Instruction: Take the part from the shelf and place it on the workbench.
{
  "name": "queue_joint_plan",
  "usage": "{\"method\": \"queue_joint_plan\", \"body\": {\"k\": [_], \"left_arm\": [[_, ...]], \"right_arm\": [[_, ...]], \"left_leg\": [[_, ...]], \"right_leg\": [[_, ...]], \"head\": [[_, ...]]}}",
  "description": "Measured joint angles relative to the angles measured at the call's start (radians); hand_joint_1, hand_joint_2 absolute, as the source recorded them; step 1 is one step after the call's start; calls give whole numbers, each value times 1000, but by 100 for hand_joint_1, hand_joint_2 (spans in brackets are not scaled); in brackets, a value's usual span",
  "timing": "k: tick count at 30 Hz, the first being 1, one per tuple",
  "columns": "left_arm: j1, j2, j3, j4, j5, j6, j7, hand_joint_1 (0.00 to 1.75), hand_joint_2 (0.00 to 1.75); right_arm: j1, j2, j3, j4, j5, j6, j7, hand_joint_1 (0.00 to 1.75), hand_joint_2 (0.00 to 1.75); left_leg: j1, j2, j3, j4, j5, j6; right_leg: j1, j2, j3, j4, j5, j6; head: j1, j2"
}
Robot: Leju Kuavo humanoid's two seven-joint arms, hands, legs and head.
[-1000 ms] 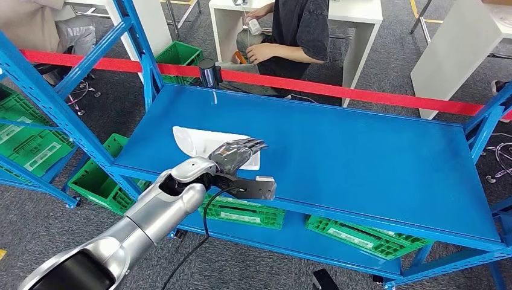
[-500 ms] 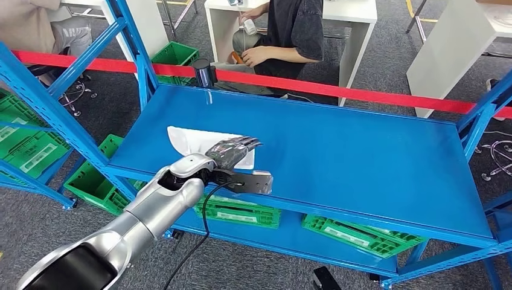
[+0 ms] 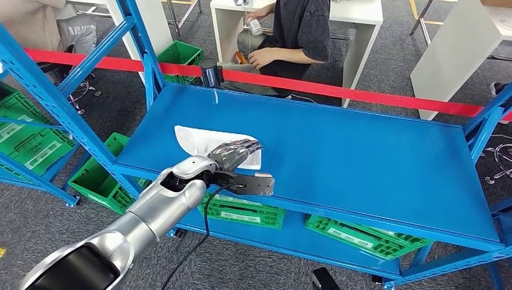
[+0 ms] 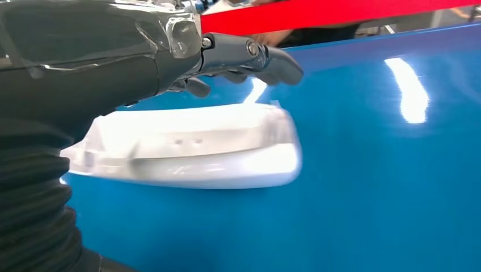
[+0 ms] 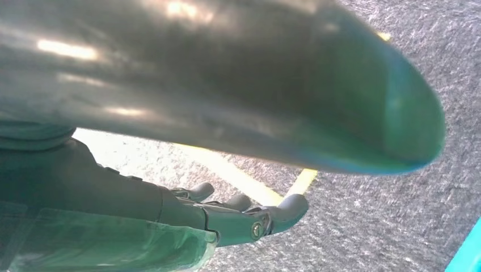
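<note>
Shelf (image 3: 374, 151): blue steel rack, top deck large and flat, green crates (image 3: 356, 235) on the tier below. Red tape (image 3: 362, 93) runs across behind it; a seated person (image 3: 296, 36) at a white table beyond.

Left arm (image 3: 151, 211) comes in from lower left, silver, cable trailing under it. Left hand (image 3: 232, 154) is over the part (image 3: 196, 138), at the near-left of the deck, close to the front edge.

Part: white, flat moulded shell, lying on the deck. Long axis runs roughly left-right along the front edge in the head view. The hand covers its right end; the left end sticks out clear. So the part lies directly under and to the left of the hand, no reach needed.

Left hand state: fingers (image 4: 266, 54) stretched forward and slightly curled above the part's top face, thumb not clearly seen. The wrist view shows a gap between fingers and part, so looks like hovering, not gripping. Holds nothing, as far as I can judge.

Right hand (image 5: 227, 218): hangs by the body over grey floor, fingers loosely apart, nothing in it. Left is clearly the nearer hand.

View difference: head view gives layout and the part's axis but hides contact under the hand. Left wrist view shows the part's side profile, raised rim and rounded end, and the daylight under the fingers.

Judgement: grasp step, not yet closed. Next needs the hand down and fingers wrapping the rim.
</note>
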Motion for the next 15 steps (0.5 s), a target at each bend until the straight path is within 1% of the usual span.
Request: {"method": "queue_joint_plan", "body": {"k": [2, 3, 4, 5, 7, 8, 9, 10, 11, 12, 13, 14, 15], "left_arm": [[0, 0, 0, 2, 0, 0, 0, 0, 175], [-1, 0, 1, 2, 0, 0, 0, 0, 175], [-2, 0, 1, 3, 0, 1, 1, 0, 175], [-3, 0, 1, 4, 0, 2, 2, 0, 175], [-4, -1, 1, 11, 0, 2, 6, 0, 175], [-5, -2, 1, 17, 0, 2, 10, 0, 175], [-5, -3, 1, 24, -1, 1, 13, 0, 175], [-8, -6, 2, 32, -3, 2, 15, 0, 175], [-12, -10, 3, 40, -5, 3, 16, 0, 175], [-18, -14, 5, 48, -7, 4, 17, 0, 175], [-26, -19, 7, 57, -9, 7, 18, 0, 175], [-33, -23, 9, 65, -10, 8, 18, 0, 175], [-38, -26, 11, 73, -11, 10, 19, 0, 175]], "right_arm": [[1, 0, 0, 0, 0, 0, 0, 0, 0], [1, 0, 0, 1, 1, 2, 1, 0, 0], [0, -1, 0, 1, 3, 6, 1, 0, 0], [-1, -2, 0, 1, 7, 13, 1, 0, 0], [-3, -6, 0, 2, 14, 31, 2, 0, 0], [-3, -8, 0, 2, 17, 38, 3, 0, 0], [-4, -11, 1, 2, 18, 42, 3, 0, 0], [-4, -13, 1, 3, 19, 45, 4, 0, 0], [-6, -15, 1, 3, 21, 49, 4, 0, 0], [-7, -15, 1, 4, 23, 52, 4, 0, 0], [-9, -15, 0, 4, 25, 56, 4, 0, 0], [-11, -14, 0, 5, 28, 59, 5, 0, 0], [-12, -13, 0, 5, 31, 62, 7, 0, 0]], "left_leg": [[2, 0, -4, 4, -3, -5], [4, 0, -10, 15, -13, -9], [6, 0, -23, 43, -31, -16], [10, 0, -46, 92, -59, -23], [16, 0, -110, 228, -118, -33], [18, 0, -136, 280, -132, -36], [19, 0, -146, 296, -127, -35], [20, 0, -136, 271, -104, -32], [19, 0, -107, 208, -68, -25], [16, -1, -72, 134, -35, -15], [13, -1, -40, 70, -13, -5], [10, -1, -18, 28, -2, 3], [6, -1, -10, 11, -3, 7]], "right_leg": [[-2, 1, -1, -2, 3, -11], [-4, 2, 0, -2, 4, -16], [-7, 2, 0, -3, 4, -22], [-9, 2, 0, -4, 5, -27], [-8, 3, 0, -4, 5, -33], [-8, 3, 0, -3, 5, -33], [-7, 3, 0, -3, 5, -33], [-6, 4, 0, -3, 5, -33], [-4, 5, 1, -4, 5, -33], [-4, 6, 2, -4, 5, -33], [-1, 7, 1, -4, 5, -32], [0, 7, -1, -4, 7, -30], [-1, 7, -3, -5, 8, -27]], "head": [[0, 0], [-1, 0], [-2, 0], [-3, 0], [-4, 0], [-4, 0], [-4, 0], [-4, 0], [-4, 0], [-4, 0], [-3, 0], [-2, 0], [-2, 0]]}}
